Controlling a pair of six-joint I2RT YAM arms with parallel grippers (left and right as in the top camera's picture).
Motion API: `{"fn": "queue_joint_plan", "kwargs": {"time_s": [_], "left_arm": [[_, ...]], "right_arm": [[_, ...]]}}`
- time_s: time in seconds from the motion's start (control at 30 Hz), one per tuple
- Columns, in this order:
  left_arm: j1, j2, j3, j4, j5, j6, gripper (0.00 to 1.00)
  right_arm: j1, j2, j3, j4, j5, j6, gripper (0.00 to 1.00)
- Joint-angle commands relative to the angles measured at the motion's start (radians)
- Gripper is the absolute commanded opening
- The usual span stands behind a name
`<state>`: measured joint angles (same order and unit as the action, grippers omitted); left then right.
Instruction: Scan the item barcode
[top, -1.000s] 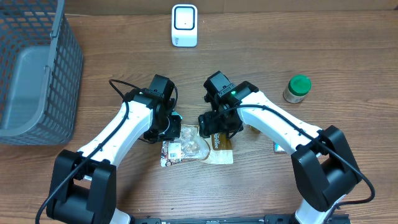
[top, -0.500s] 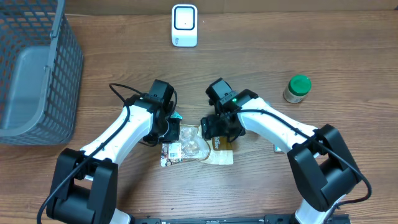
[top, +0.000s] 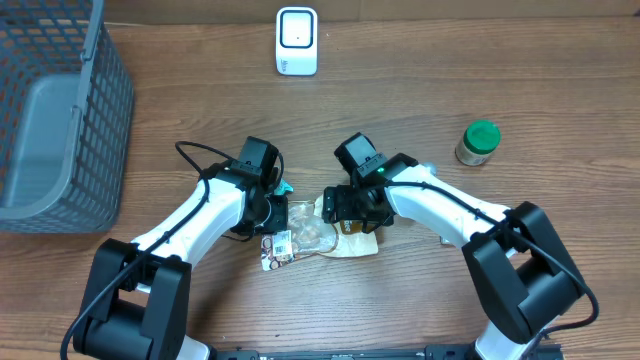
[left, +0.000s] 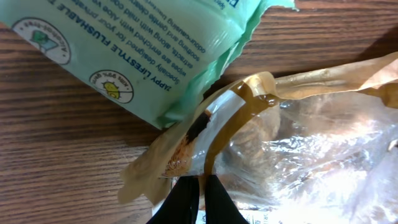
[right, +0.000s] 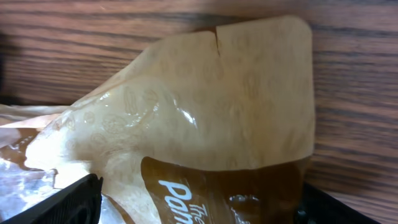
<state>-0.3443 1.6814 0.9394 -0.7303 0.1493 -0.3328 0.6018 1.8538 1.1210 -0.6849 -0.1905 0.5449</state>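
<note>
Brown wood-grain table (top: 420, 310) is seen from overhead, with a grey mesh plastic basket (top: 110, 120) at the far left, a white box-shaped barcode scanner (top: 297, 41) at the far middle and a small green-lidded jar (top: 479, 142) to the right. A clear-and-tan plastic snack bag (top: 312, 235) is laid on the table near the middle, between the left end effector (top: 272, 213) and the right end effector (top: 352, 212), well apart from the scanner. What the arms hide overhead is shown by the wrist views. In the left wrist view, the black fingers (left: 186, 199) are pressed together, pinching the bag's tan edge, just beside a mint-green printed wipes packet (left: 155, 56), of which only a teal corner is seen from overhead. In the right wrist view, the fingers (right: 68, 202) are spread wide, one at each side of the bag's tan printed end.
</note>
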Motion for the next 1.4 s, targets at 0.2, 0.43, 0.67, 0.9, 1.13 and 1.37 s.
{"fn": "queue_joint_plan", "kwargs": {"time_s": [0.2, 0.43, 0.67, 0.9, 1.13, 1.37], "left_arm": [[0.004, 0.015, -0.036, -0.001, -0.03, 0.011, 0.09], [0.004, 0.015, -0.036, 0.0, -0.03, 0.012, 0.09], [0.004, 0.015, -0.036, 0.004, -0.03, 0.012, 0.1], [0.003, 0.015, -0.036, 0.011, -0.03, 0.012, 0.1], [0.003, 0.015, -0.036, 0.021, -0.029, 0.011, 0.11], [0.004, 0.015, -0.036, 0.024, -0.029, 0.011, 0.13]], "right_arm": [[-0.003, 0.0, -0.107, 0.201, -0.225, 0.06, 0.84], [-0.003, 0.0, -0.121, 0.289, -0.318, 0.053, 0.6], [-0.003, 0.0, -0.121, 0.313, -0.344, 0.025, 0.22], [-0.003, 0.0, -0.121, 0.34, -0.362, 0.025, 0.2], [-0.003, 0.0, -0.121, 0.355, -0.362, 0.028, 0.15], [-0.002, 0.0, -0.121, 0.367, -0.432, 0.026, 0.04]]}}
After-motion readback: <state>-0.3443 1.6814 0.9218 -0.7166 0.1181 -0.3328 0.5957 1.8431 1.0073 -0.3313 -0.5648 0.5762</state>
